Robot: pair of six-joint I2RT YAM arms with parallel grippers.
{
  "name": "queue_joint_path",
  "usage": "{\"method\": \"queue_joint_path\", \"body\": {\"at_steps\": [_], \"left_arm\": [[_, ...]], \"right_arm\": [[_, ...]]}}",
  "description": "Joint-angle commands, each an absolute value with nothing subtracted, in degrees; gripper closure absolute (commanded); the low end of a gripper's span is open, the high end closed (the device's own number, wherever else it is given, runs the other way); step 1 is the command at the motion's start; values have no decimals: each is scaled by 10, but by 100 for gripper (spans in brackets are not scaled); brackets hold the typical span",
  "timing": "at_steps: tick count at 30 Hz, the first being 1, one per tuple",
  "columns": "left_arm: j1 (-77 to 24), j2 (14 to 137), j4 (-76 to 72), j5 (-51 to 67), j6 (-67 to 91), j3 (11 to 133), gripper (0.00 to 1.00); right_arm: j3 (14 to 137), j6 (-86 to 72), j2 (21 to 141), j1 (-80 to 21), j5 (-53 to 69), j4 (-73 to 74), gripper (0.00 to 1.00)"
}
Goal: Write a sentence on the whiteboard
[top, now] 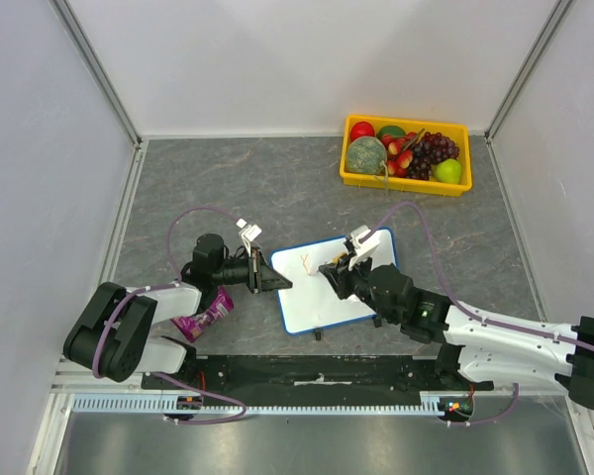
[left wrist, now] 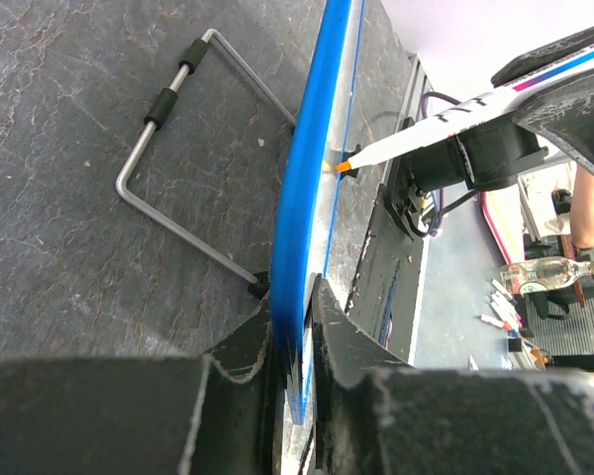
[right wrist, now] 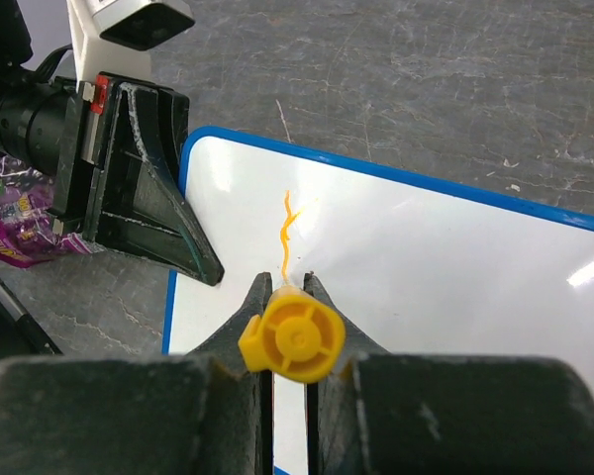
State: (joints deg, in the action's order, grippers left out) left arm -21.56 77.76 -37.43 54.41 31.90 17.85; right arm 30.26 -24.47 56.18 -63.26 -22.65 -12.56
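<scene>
The whiteboard (top: 322, 305), white with a blue frame, lies tilted on the grey table. My left gripper (top: 268, 280) is shut on its left edge; in the left wrist view the jaws (left wrist: 295, 327) pinch the blue frame (left wrist: 307, 198). My right gripper (top: 339, 273) is shut on an orange marker with a yellow end cap (right wrist: 291, 336), over the board's upper left. The marker's orange tip (left wrist: 345, 166) touches the board face. Of the sentence, only a short orange squiggle (right wrist: 287, 226) shows, just ahead of my right gripper (right wrist: 289, 289).
A yellow tray (top: 401, 188) of fruit stands at the back right. A purple snack packet (top: 206, 317) lies by the left arm. The board's wire stand (left wrist: 168, 158) sticks out behind it. White walls close in three sides.
</scene>
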Motion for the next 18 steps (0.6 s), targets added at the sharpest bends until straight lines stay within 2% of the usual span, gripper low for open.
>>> {"method": "queue_joint_path", "body": {"at_steps": [1, 18], "left_arm": [[-218, 790, -348, 519, 262, 181, 98], [-217, 790, -349, 519, 262, 180, 98]], "right_arm": [[314, -238, 533, -634, -215, -116, 100], [342, -236, 562, -632, -296, -145, 100]]}}
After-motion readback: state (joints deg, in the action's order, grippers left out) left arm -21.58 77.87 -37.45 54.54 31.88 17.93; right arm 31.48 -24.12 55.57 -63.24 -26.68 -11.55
